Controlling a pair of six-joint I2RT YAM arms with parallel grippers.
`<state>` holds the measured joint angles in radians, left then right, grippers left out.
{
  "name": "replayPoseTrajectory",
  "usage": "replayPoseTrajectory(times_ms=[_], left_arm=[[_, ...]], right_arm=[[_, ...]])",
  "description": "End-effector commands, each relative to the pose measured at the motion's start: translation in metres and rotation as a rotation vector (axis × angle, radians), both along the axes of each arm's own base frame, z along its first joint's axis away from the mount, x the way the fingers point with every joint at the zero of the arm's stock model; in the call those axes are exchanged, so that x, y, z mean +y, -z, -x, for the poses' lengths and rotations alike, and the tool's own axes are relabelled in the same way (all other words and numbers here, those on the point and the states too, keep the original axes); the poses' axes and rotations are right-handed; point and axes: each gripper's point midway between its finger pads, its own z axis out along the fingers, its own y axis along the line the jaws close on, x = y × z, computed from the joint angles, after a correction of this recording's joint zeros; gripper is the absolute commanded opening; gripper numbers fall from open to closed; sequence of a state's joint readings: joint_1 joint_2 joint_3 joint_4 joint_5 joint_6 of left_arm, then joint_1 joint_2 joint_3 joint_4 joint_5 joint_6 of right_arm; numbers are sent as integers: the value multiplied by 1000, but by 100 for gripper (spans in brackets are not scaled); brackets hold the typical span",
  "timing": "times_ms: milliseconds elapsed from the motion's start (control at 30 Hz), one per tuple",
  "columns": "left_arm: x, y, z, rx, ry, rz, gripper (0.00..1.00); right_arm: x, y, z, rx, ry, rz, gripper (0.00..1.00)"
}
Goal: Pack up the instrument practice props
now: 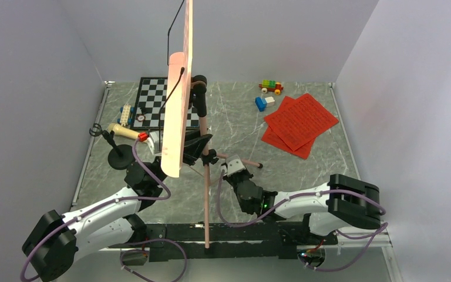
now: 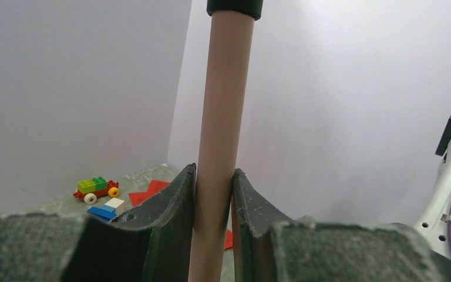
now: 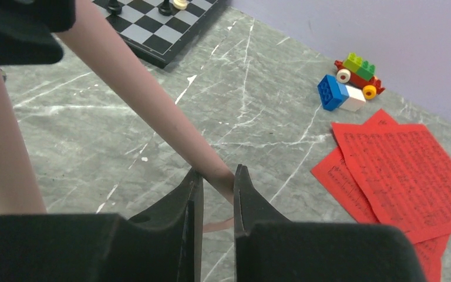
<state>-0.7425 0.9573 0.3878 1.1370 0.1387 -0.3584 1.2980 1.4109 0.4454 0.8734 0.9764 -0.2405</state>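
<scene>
The right claw (image 3: 214,176) is clamped on 1 slanting leg (image 3: 152,100) of the pink music stand (image 1: 176,117), low down near the grey marbled counter (image 1: 241,126). Just left of that leg, the left claw (image 2: 214,176) is clamped on the music stand's upright pole (image 2: 223,88), below a black collar (image 2: 235,7). The music stand is upright in the near middle of the counter, and its tall panel shows edge-on in the top view.

Left of the music stand, the cream microphone (image 1: 120,130) lies on the counter beside its black round-base stand (image 1: 120,160). To the right of the music stand and well apart from it, 2 or more red sheet-music pages (image 1: 299,120) lie overlapping flat on the counter. Behind the music stand lies a chessboard (image 1: 155,94) with a few pieces. Farther right of it, near the back wall, are small toy bricks (image 1: 270,87).
</scene>
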Motion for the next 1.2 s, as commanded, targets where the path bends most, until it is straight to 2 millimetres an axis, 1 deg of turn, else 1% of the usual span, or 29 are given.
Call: replayPoseTrajectory(times_ms=[0,67,133,267,300,333,400,433,500,533,600,667,700,733,800,867,900,1000,1067,1100,1167], left_arm=[[22,133,-43,398,-198,-194,0],[24,140,-40,412,-198,-192,0],[25,141,-38,413,-203,-191,0],[27,142,-35,413,-207,-202,0],[28,143,-34,412,-209,-206,0],[28,145,-33,414,-211,-211,0],[29,147,-33,416,-218,-217,0],[30,148,-33,419,-220,-219,0],[30,150,-33,420,-222,-222,0],[29,151,-33,420,-222,-225,0],[28,151,-34,414,-224,-237,0],[27,151,-36,408,-226,-247,0],[27,150,-36,404,-227,-250,0],[26,149,-36,400,-225,-251,0],[25,148,-35,394,-222,-252,0],[25,147,-34,388,-220,-253,0],[25,146,-34,384,-220,-255,0],[26,145,-33,375,-226,-260,0],[26,145,-33,374,-231,-262,0],[26,145,-33,373,-231,-265,0],[26,147,-32,374,-232,-269,0]], right_arm=[[-40,69,11,179,157,-11,0],[-46,77,14,206,170,-16,0],[-49,81,16,230,181,-23,0],[-53,78,19,264,205,-42,0],[-52,76,20,270,201,-46,4],[-51,73,21,276,192,-52,11],[-45,65,22,285,161,-72,31],[-42,60,23,289,147,-88,39],[-37,48,24,298,123,-121,53],[-33,39,25,302,110,-147,59],[-23,16,27,317,68,-214,67],[-11,-11,30,344,4,-294,72],[-5,-28,31,363,-23,-346,74],[2,-39,33,408,-60,-395,76],[9,-59,31,511,-125,-502,78],[17,-78,30,611,-227,-640,79],[17,-86,24,645,-257,-705,80],[29,-100,26,773,-352,-806,82],[38,-105,30,854,-401,-852,82],[42,-104,33,898,-419,-863,83],[52,-111,40,957,-489,-899,83]])
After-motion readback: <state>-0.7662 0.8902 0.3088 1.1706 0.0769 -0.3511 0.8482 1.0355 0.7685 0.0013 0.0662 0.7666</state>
